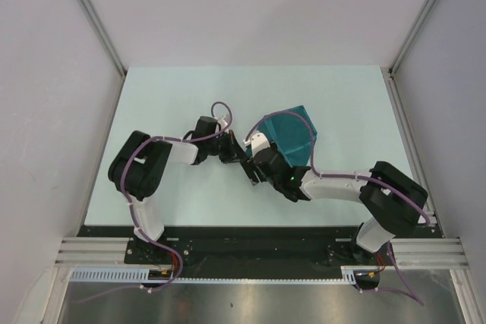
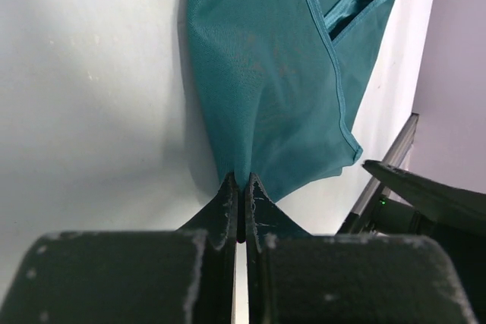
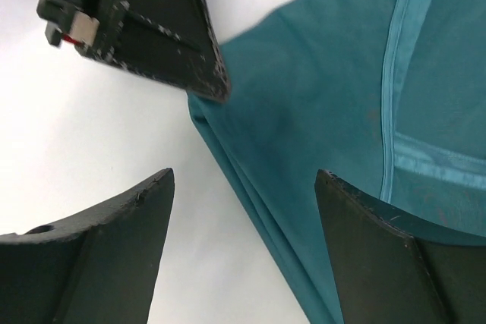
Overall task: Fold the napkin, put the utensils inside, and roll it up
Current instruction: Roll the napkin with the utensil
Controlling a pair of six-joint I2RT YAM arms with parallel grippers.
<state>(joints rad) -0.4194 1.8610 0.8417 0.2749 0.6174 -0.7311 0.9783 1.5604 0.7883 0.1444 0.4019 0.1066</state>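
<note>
Pale mint desk [image 1: 190,96] fills your top view, set between grey walls. Your teal, slightly shiny cloth napkin [image 1: 296,133] lies bunched in layers just off the desk's centre, toward 2 o'clock. At the napkin's 8 o'clock corner, your left gripper [image 2: 241,184] is closed tight, pinching the cloth's tip. Your right gripper [image 3: 243,174], just beside it at about 7 o'clock, stands wide open and straddles the napkin's layered edge, holding nothing.

Left arm [image 1: 156,158] and right arm [image 1: 345,184]: black joints, white links, purple cables [image 1: 219,103]; tool fingers [image 3: 99,240] matte black, scuffed grey
</note>
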